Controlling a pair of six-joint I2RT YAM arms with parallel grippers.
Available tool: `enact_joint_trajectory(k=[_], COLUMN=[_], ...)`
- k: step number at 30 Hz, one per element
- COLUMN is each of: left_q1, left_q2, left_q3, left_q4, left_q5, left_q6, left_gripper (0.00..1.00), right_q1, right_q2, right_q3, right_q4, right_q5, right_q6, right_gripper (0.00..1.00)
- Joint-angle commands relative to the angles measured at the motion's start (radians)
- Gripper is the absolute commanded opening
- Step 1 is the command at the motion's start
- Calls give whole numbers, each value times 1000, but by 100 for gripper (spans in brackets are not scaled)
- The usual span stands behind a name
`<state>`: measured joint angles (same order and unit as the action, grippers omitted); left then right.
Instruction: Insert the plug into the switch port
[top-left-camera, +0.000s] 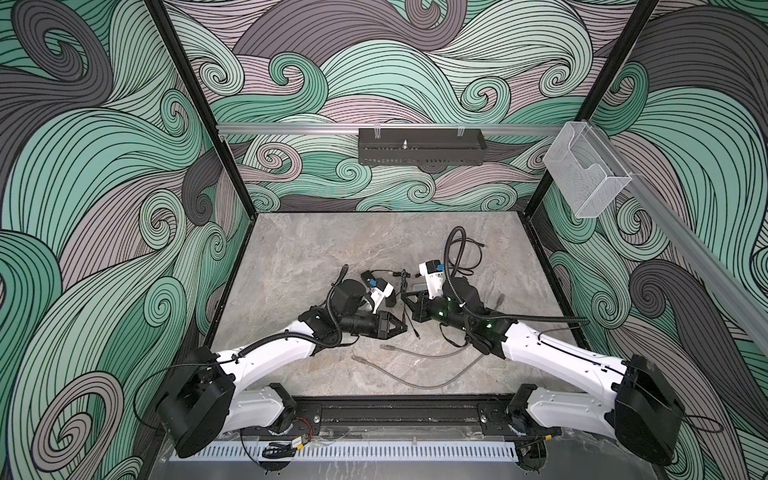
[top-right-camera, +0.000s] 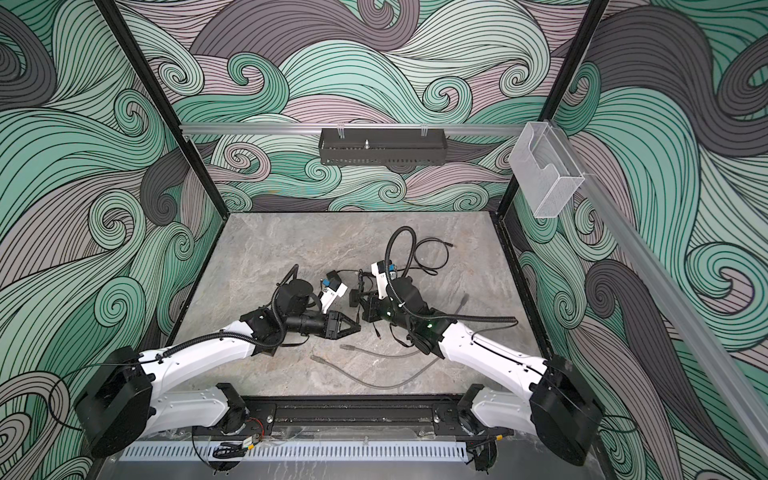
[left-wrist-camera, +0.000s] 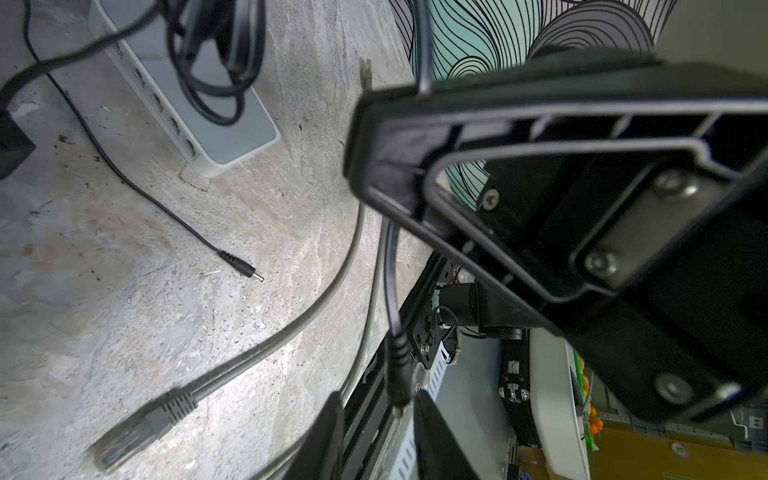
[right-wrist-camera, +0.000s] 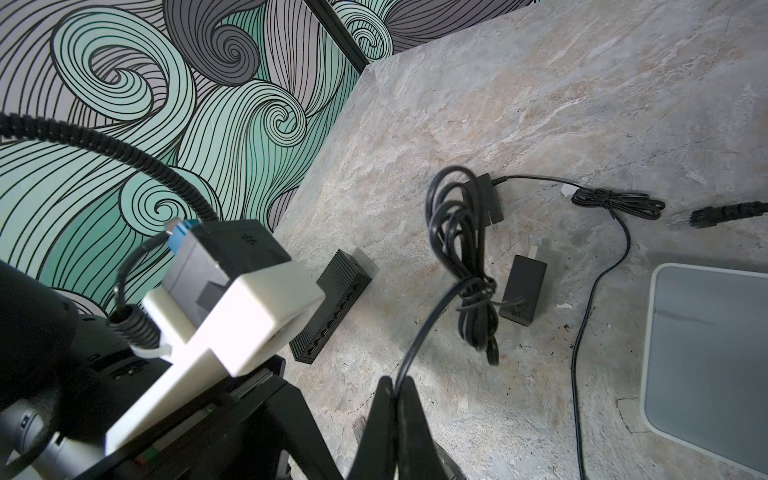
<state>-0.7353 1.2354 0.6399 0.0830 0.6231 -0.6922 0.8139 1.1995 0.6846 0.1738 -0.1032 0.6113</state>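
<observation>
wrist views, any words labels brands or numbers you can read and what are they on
No text reads clearly in either wrist view.
black power adapter: faint marking near one end, too small to read.
left wrist camera: small pale logo mark, no legible letters.
cardboard box: white sticker, too blurred to read.
white switch: no readable print by its ports.

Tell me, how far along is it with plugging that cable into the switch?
Done: the right end effector has a thin black cable pinched. In hand: that cable's barrel plug dangles between the left end effector's open jaws, not yet gripped. Left: grip it and push it into a switch; the white switch's visible ports are all empty.
</observation>
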Motion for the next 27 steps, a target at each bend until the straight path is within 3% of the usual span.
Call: enact_joint_trajectory(k=[1, 7, 15, 23, 27], left_q1=[-3, -4, -4, -4, -6], left_q2=[2, 7, 3, 22, 29], left_q3=[46, 51, 60, 68, 75], left_q4=[7, -1, -19, -7, -2], left_q5=[-5, -6, -11, 0, 9], left_q6=[-1, 2, 10, -10, -11], left_gripper=[25, 7, 2, 24, 29], right_q1=[-4, -4, -4, -2, -1], right_q2=[-14, -13, -32, -63, -69], right_q3=[-26, -39, -47, -48, -45], right_q4=[43, 50, 43, 32, 30], right_q5=[23, 21, 38, 83, 93], right_q6=[34, 47, 50, 54, 56], right_gripper=[0, 0, 0, 0, 0])
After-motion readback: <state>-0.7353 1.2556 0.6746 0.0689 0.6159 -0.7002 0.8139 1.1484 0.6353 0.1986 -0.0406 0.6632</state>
